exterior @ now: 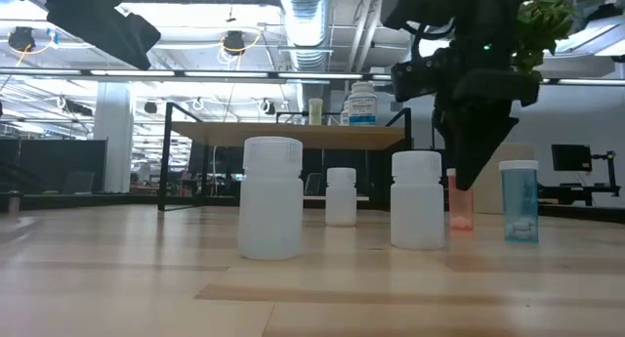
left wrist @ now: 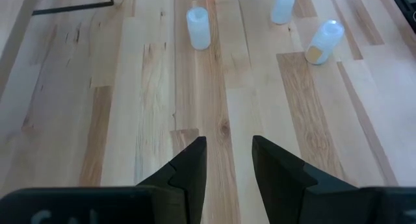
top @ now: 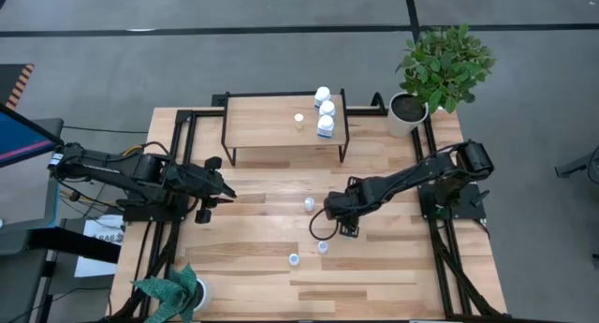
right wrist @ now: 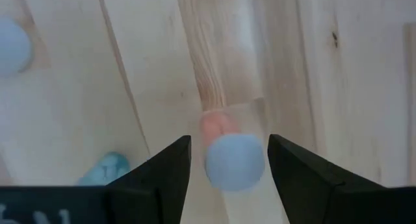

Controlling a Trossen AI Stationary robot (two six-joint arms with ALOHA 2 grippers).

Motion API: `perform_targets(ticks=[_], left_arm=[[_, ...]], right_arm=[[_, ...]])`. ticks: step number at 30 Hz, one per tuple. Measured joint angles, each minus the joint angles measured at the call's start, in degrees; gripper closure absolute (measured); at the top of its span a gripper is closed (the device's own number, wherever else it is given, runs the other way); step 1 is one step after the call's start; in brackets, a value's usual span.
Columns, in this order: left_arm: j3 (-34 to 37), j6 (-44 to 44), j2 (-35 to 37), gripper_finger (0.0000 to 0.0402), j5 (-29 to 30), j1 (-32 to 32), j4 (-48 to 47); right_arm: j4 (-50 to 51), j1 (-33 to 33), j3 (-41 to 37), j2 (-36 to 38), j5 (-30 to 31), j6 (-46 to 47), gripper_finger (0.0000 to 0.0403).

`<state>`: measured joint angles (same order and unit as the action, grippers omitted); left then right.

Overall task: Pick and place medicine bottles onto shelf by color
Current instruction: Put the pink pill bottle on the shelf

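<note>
My right gripper [right wrist: 229, 160] points down with its fingers open on either side of a tiny bottle [right wrist: 233, 160] that has a pale cap and an orange-pink body. The bottle stands upright on the table [exterior: 459, 208], and I see no touch. Three small white bottles [exterior: 271, 195] [exterior: 341, 195] [exterior: 417, 198] and a blue-tinted one [exterior: 519, 200] also stand on the table. The shelf [top: 271, 122] at the far middle carries three larger white bottles [top: 326, 110] and a tiny yellow one [top: 299, 120]. My left gripper [top: 225, 187] waits at the left, narrowly open and holding nothing [left wrist: 227, 162].
A potted plant [top: 440, 66] stands at the far right corner and another [top: 173, 290] at the near left corner. The blue-tinted bottle [right wrist: 107, 169] is close beside my right gripper. Bare tabletop [top: 393, 276] lies toward the near right.
</note>
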<state>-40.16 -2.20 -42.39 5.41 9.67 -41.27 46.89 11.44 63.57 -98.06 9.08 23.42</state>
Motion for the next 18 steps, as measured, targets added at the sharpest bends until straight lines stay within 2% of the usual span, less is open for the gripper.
perform_targets(ticks=[5, 13, 18], left_arm=[[0.0, 0.0, 0.0, 0.0293, 0.0, 0.0, 0.0], [0.0, 0.0, 0.0, 0.0293, 0.0, 0.0, 0.0], [0.0, 0.0, 0.0, 0.0293, 0.0, 0.0, 0.0]], right_arm=[[0.0, 0.0, 0.0, 0.3, 0.0, -0.1, 0.0204], [-0.2, 0.0, 0.1, 0.6, 0.0, 0.0, 0.0285], [3.3, -0.1, 4.9, 0.5, 0.0, -2.7, 0.0303]])
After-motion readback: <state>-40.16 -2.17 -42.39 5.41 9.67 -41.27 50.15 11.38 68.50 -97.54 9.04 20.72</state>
